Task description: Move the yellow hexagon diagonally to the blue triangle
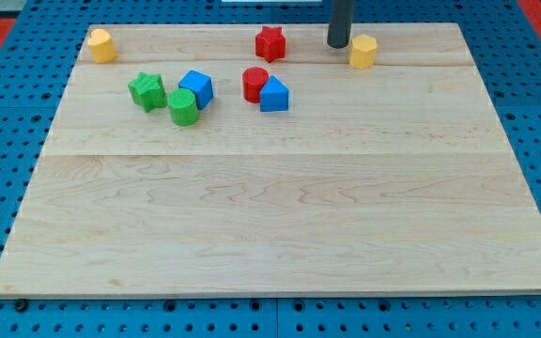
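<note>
The yellow hexagon point(363, 51) sits near the view's top edge of the wooden board point(280, 225), right of centre. The blue triangle point(273, 96) lies below and to the left of it, touching a red cylinder point(255, 84) on its left. My tip point(338, 44) is on the board just to the left of the yellow hexagon, close to it or barely touching; I cannot tell which. The rod rises out of the view's top.
A red star point(270, 43) is left of my tip. A blue cube point(196, 88), a green cylinder point(183, 108) and a green star point(146, 90) cluster at the upper left. Another yellow block point(101, 45) is in the top left corner.
</note>
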Robot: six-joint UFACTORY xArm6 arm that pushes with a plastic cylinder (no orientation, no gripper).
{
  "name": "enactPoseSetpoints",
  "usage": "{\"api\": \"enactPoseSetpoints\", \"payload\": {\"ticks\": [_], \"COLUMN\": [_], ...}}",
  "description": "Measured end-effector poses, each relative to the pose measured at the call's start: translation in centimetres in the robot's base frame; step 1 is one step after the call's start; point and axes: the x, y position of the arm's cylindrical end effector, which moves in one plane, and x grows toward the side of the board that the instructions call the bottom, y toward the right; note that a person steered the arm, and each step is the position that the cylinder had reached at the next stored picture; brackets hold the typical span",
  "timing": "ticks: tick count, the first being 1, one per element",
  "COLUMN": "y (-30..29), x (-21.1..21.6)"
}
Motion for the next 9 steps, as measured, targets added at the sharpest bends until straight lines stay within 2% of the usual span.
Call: {"api": "enactPoseSetpoints", "payload": {"ticks": [4,7,9], "y": [5.2,2.8,-0.2], "x": [-0.9,2.7,14.3]}}
